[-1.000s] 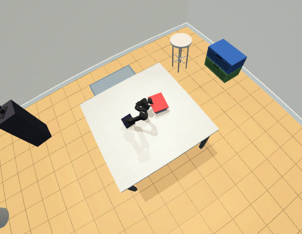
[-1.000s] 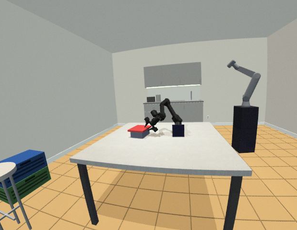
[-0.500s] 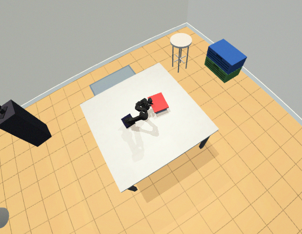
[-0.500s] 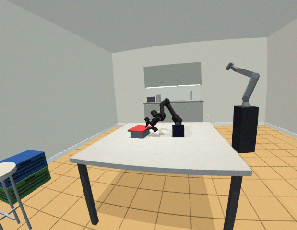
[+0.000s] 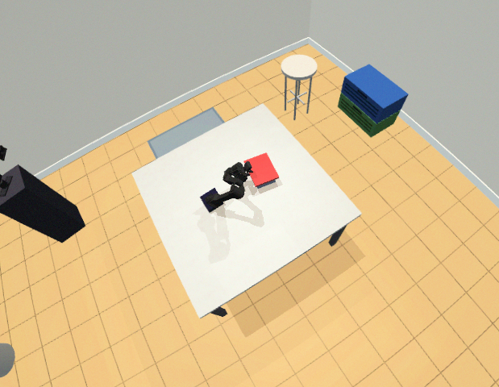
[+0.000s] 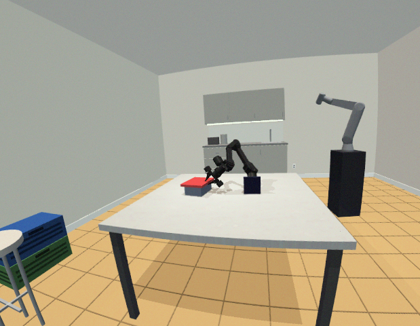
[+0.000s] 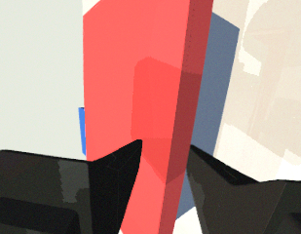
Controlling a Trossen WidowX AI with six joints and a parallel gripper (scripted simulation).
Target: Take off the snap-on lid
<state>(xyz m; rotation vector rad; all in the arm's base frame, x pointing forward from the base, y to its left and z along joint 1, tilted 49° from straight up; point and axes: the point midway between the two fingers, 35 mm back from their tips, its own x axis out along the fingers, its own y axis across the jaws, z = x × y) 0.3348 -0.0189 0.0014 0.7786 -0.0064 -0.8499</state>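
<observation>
The red lid (image 5: 264, 169) (image 6: 195, 182) (image 7: 113, 73) lies flat on top of the blue-grey storage box (image 5: 267, 184) (image 6: 197, 190) (image 7: 221, 73), its rim standing out past the box walls. The box stands on the white table (image 5: 282, 225) (image 6: 237, 217). My gripper (image 5: 250, 169) (image 6: 208, 180) (image 7: 164, 147) is open around the lid's near edge, on the side facing the arm's base. One finger is over the lid's top and the other is below the rim, beside the box wall. The exact finger contact is hard to see.
The arm's dark base block (image 5: 209, 200) (image 6: 252, 185) stands on the table beside the box. Off the table are a round stool (image 5: 299, 65) (image 6: 6, 240), stacked blue and green crates (image 5: 374, 91) (image 6: 45, 227), and a black pedestal (image 5: 41, 208) (image 6: 346, 182) with another arm.
</observation>
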